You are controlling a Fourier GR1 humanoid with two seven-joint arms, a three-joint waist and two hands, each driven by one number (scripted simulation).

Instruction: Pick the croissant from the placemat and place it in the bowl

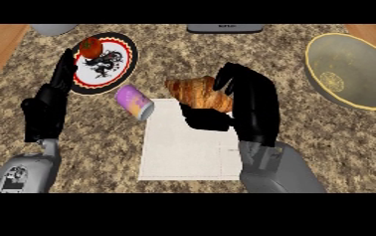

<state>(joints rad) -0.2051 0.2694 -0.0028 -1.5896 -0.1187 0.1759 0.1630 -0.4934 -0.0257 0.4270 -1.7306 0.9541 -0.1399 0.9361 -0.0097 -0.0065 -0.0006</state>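
- Left hand (46, 108) rests w/ fingers straight at the left edge, touching the plate (126, 73) that holds the tomato (90, 47).
- Can (135, 101) lies just beside the placemat (187, 150); prob. safe.
- Right hand (246, 103) curls round the croissant (197, 91) over the mat's top edge; most of the pastry sticks out, so it could slip en route.
- Bowl (345, 70) sits well apart at the right; an early release would miss it.

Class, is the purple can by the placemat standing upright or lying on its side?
On its side: the can lies tipped on the counter, its long side showing, touching the placemat's top left corner.
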